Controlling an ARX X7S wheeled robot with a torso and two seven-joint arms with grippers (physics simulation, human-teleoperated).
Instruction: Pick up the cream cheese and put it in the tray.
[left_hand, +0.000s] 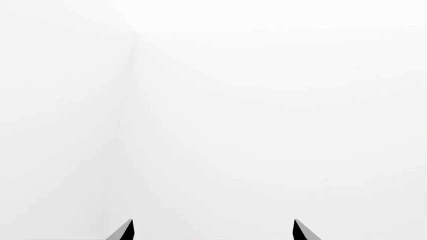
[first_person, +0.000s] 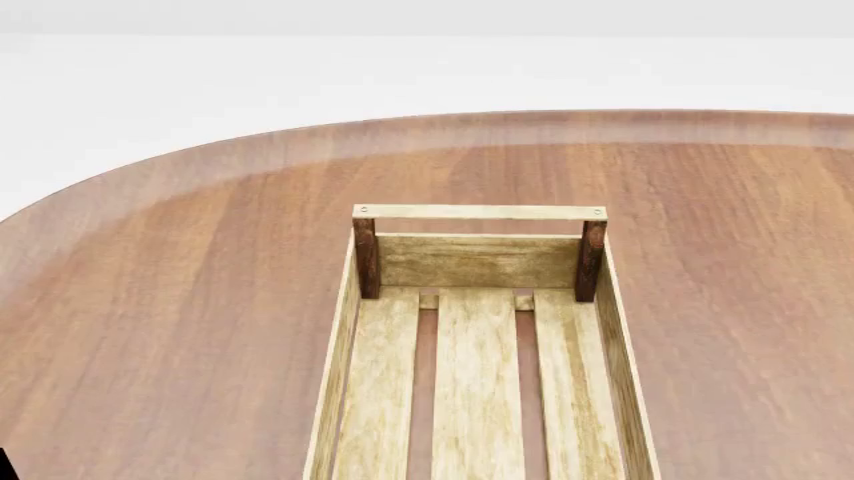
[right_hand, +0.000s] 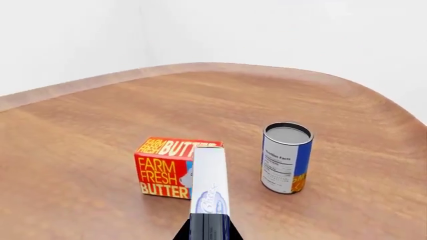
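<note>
Wooden table (right_hand: 80, 130), right hand (right_hand: 209, 231) raised, clamped on cream cheese (right_hand: 210, 182), left hand (left_hand: 212, 231) apart

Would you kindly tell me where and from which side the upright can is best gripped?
I'd grip the can across its round side wall, about mid-height, coming down from above its lid. It stands upright and apart from the butter box, so fingers should fit on either side.

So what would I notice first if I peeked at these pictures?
Probably the bright red-orange butter box on the round wooden table, with a blue-and-orange can standing apart beside it. In front, the right gripper holds the small white-and-blue cream cheese box. The head view shows the long pale wooden slat tray, with nothing inside.
</note>
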